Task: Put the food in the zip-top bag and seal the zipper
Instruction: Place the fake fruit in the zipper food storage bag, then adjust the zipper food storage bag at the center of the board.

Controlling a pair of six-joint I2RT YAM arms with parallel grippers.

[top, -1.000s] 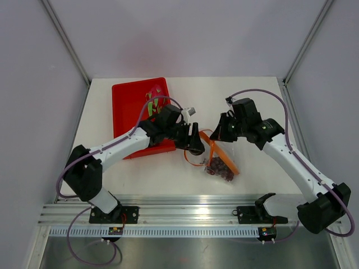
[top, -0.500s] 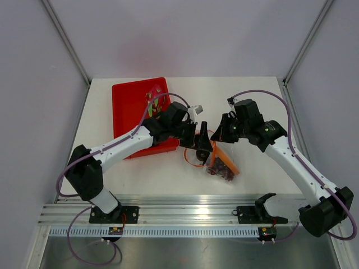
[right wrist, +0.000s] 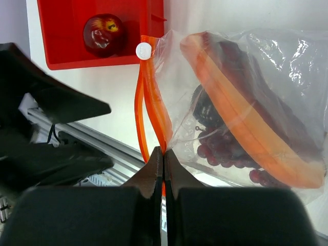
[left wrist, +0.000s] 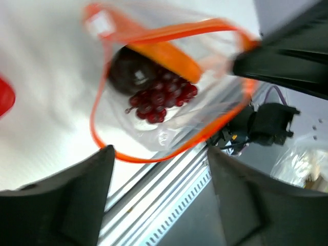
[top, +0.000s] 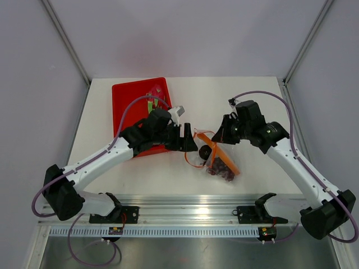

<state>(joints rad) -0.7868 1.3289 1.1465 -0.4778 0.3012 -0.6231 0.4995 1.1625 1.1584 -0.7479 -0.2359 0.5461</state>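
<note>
Loading step: my right pincer (right wrist: 163, 154) clamps the zipper (right wrist: 145, 92), zip-top bag (right wrist: 266, 66) agape.
My left pincer (left wrist: 159, 151) is spread, empty; I'd grip the bag next.

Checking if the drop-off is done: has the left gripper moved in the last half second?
Yes. In the top view the left gripper has pulled back leftward, away from the zip-top bag and toward the red bin.

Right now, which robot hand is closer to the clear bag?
Right. The right gripper pinches the zipper of the bag; the left gripper hangs open facing its mouth.
</note>
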